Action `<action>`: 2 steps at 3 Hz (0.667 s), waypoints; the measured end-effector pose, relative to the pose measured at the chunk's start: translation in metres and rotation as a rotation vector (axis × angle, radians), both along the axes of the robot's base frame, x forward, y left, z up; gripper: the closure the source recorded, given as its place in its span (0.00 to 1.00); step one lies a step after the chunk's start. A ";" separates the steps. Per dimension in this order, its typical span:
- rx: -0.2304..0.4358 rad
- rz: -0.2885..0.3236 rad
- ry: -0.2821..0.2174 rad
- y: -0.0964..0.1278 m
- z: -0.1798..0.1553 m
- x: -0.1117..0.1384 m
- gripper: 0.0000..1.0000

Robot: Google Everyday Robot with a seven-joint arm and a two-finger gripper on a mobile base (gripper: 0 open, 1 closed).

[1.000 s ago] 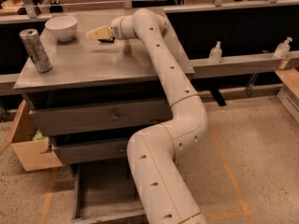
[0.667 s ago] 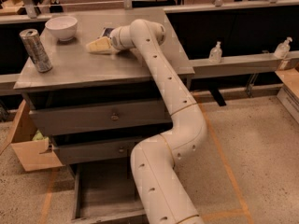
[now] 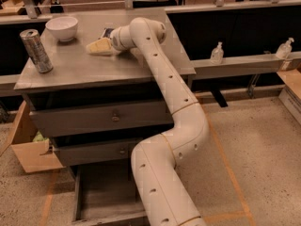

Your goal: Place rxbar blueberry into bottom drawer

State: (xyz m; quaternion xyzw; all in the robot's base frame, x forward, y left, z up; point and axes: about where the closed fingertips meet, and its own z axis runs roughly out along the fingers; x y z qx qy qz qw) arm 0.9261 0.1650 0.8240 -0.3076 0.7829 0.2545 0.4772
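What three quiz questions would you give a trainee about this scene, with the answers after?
1. True or false: the bottom drawer stands open.
2. Which is nearer the front edge of the cabinet top: A, the silver can, or B, the white bowl?
3. Fill in: the gripper is low over the cabinet top, right beside the small dark ____.

Key:
1. True.
2. A.
3. rxbar blueberry, which is partly hidden behind the arm's wrist.
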 end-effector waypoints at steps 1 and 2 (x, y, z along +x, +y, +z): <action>0.000 0.000 0.000 0.000 0.006 0.000 0.00; 0.000 0.000 0.000 0.000 0.008 0.000 0.00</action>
